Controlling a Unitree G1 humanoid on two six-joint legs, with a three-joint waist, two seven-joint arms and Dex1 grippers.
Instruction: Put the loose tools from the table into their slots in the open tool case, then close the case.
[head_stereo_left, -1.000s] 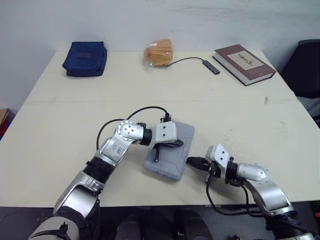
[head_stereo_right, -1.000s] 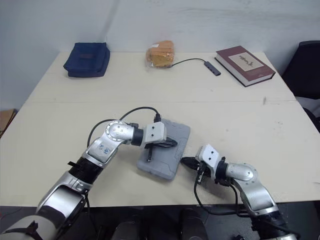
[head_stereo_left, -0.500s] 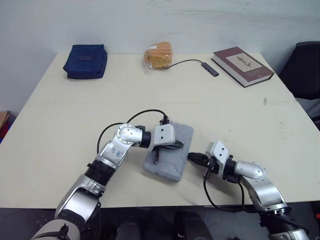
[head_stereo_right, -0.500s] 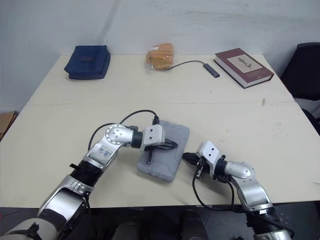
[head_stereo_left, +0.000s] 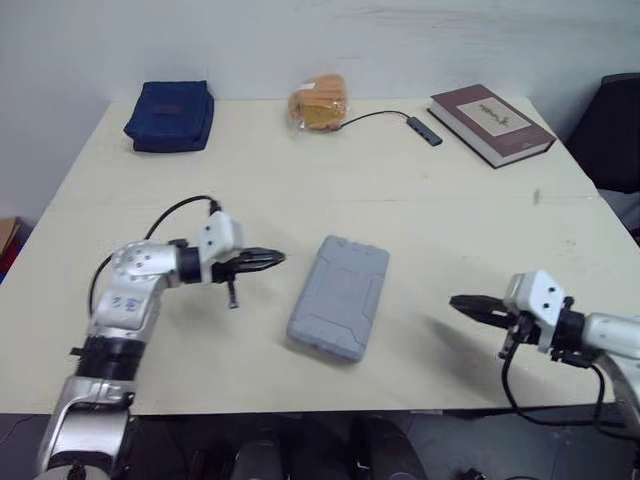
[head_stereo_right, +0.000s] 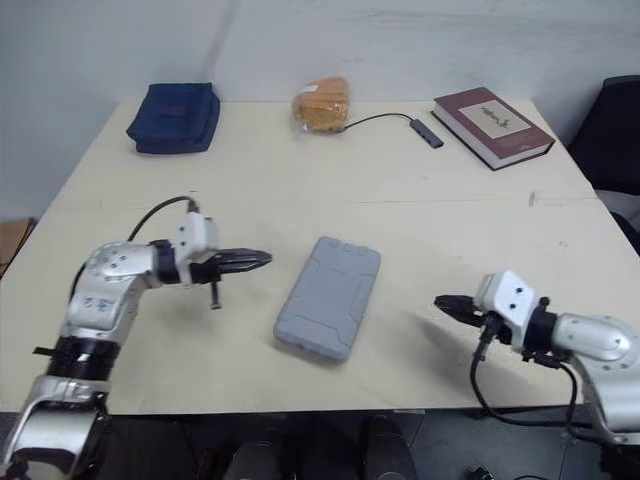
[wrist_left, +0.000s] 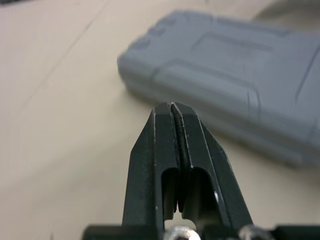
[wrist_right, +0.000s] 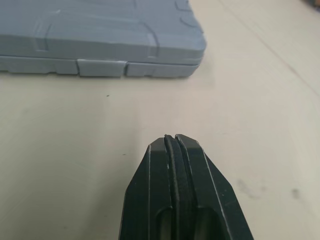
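Across the pale tabletop (head_stereo_left: 480, 215), seen from the robot's head, a dark blue pouch (head_stereo_left: 170, 117) lies flat at the upper left of the frame, near the far edge. Below it, at centre left, the left pincer (head_stereo_left: 278, 259) points toward the middle of the frame. Its two black fingers (wrist_left: 160, 145) are pressed together tip to tip and pinch nothing. It touches nothing that can be seen and sits near the grey tool case (head_stereo_left: 340, 295) but apart from it.

At top centre lies a clear bag (head_stereo_left: 318, 105) with orange-brown contents. The tool case lies flat at lower centre with its lid down. Its long side slants from lower left to upper right, and it sits between the two pincers, touched by neither. The right wrist view shows its side seam closed, with a small tab (wrist_right: 100, 67) set in the seam.

A thin black cable (head_stereo_left: 375, 117) runs from beside the bag to a small dark adapter (head_stereo_left: 424, 132) just right of top centre. At lower right, the right pincer (head_stereo_left: 455, 301) points left toward the case and is well apart from it. Its fingers (wrist_right: 150, 200) are likewise squeezed flat against each other, and it grips nothing. A dark red hardback book (head_stereo_left: 491, 124) lies at an angle at the upper right of the frame. A black chair (head_stereo_left: 615, 130) shows at the right edge, beyond the tabletop.
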